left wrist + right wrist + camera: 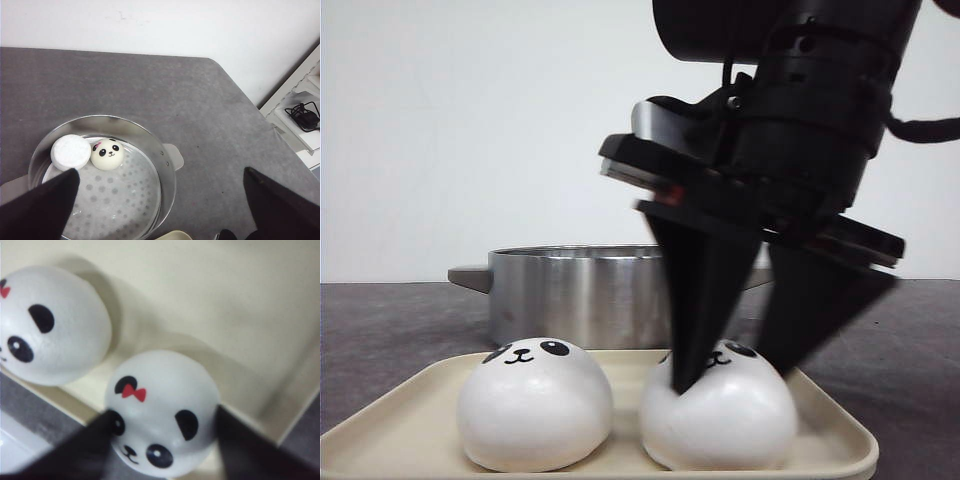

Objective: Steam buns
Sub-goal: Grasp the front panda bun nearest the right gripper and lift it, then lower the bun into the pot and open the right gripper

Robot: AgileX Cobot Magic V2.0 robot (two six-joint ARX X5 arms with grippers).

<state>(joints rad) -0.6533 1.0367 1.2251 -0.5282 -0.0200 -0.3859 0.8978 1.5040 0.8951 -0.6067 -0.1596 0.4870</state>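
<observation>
Step in hand: right gripper grasping a bun on the tray, 5 o'clock of the pot; fingers apart, straddling it. Next: close, lift, carry to pot. Left gripper open, empty.

Plain white wall, grey tabletop

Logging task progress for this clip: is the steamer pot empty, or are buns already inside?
Not empty. The left wrist view shows the steamer pot holding two buns: one face-up bun and one flipped bun.
</observation>
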